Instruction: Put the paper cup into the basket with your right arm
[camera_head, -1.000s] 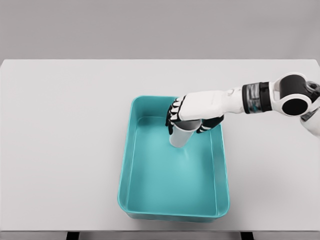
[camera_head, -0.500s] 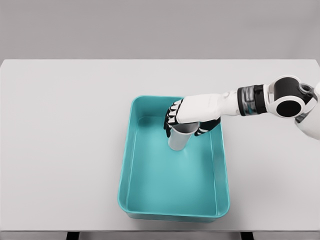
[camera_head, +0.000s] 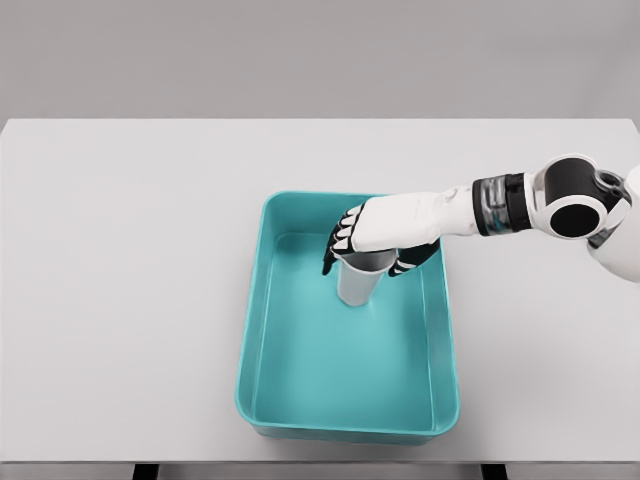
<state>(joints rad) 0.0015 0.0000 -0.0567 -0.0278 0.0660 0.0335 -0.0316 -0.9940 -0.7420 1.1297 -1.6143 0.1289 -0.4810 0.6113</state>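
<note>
While the right hand (camera_head: 378, 238) grips the paper cup (camera_head: 359, 279) from above, we log the cup upright inside the teal basket (camera_head: 258, 330).
We see fingers (camera_head: 337, 248) curled round its rim, in the basket's far half on the white table (camera_head: 120, 260).

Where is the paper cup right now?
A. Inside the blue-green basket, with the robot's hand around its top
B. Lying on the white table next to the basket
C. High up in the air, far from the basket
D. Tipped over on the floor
A: the paper cup stands upright inside the basket, near its far end, and the right hand has its fingers wrapped around the cup's rim.
</note>
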